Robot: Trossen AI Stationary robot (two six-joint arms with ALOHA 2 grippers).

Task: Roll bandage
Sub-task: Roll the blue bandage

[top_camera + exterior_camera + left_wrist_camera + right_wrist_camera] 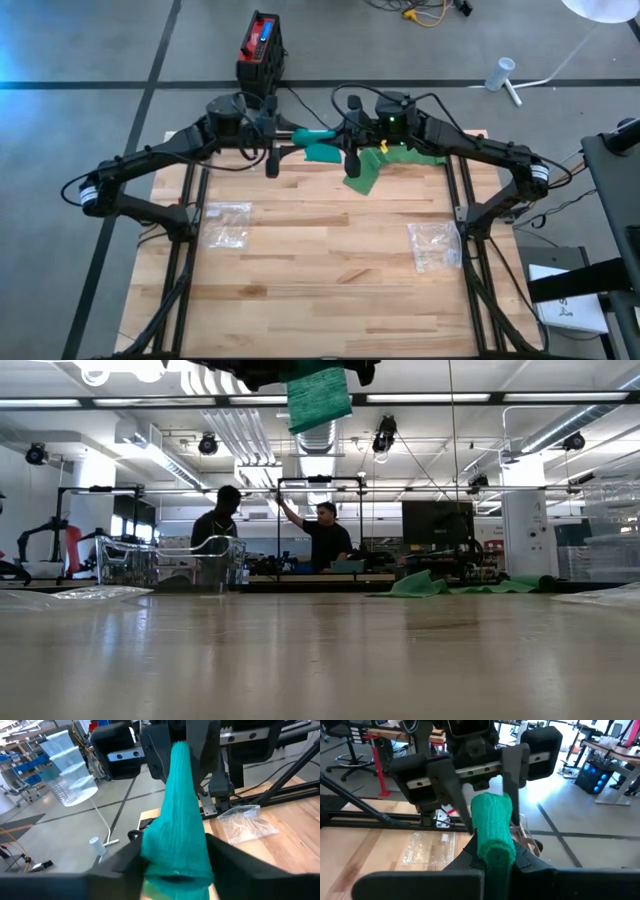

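high view: the two dark arms meet above the far edge of the pale wooden slatted table (320, 260). the left gripper (290, 138) and the right gripper (352, 135) face each other, with the green woven fabric bandage (322, 152) stretched between them. a loose tail of the bandage hangs down on the right gripper's side, and more green cloth lies on the table just to the right of it. two clear crinkled plastic bags (226, 224) lie on the table, one near each side, well apart from the grippers.

low view: the bandage (318, 398) hangs from the grippers, clear of the table (320, 660). two people stand in the room beyond.

left wrist view: the bandage (180, 815) runs as a bunched strip from the left gripper (175, 865) to the right gripper (182, 750). the left fingers (125, 857) stand part open on either side of the cloth; whether they press on it cannot be told.

right wrist view: the right gripper (495, 862) is closed tight on the rolled end of the bandage (492, 827). the left gripper (485, 795) straddles the far end.

handling: judged light, soft and limp, slightly stretchy, not fragile. it will sag and unwind if released. take hold across the full width of the rolled end, and keep the free strip taut while turning.
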